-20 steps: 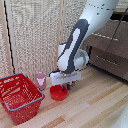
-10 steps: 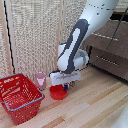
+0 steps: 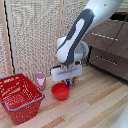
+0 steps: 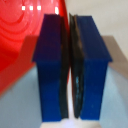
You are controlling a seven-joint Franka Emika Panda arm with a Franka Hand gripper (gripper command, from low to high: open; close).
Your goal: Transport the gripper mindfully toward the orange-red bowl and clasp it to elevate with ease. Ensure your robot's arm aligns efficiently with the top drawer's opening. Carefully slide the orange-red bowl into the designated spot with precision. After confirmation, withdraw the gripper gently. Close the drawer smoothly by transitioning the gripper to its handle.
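Note:
The orange-red bowl (image 3: 60, 91) is held by its rim just above the wooden floor, in front of the wicker wall. My gripper (image 3: 68, 83) hangs from the robot's arm (image 3: 75, 40) right at the bowl's rim, on the side toward the exterior view's right. In the wrist view the blue fingertips (image 4: 50, 70) are pressed nearly together around the gripper's middle (image 4: 71, 70). The bowl (image 4: 25, 40) fills the area beside them, and its edge runs into the thin gap. The top drawer (image 3: 102, 27) with its handle (image 3: 105, 36) is at the exterior view's right, behind the arm.
A red mesh basket with a blue rim (image 3: 20, 97) stands on the floor at the exterior view's left. A small pink cup (image 3: 40, 80) stands between the basket and the bowl. A lower drawer front (image 3: 110, 65) sits beneath the top drawer.

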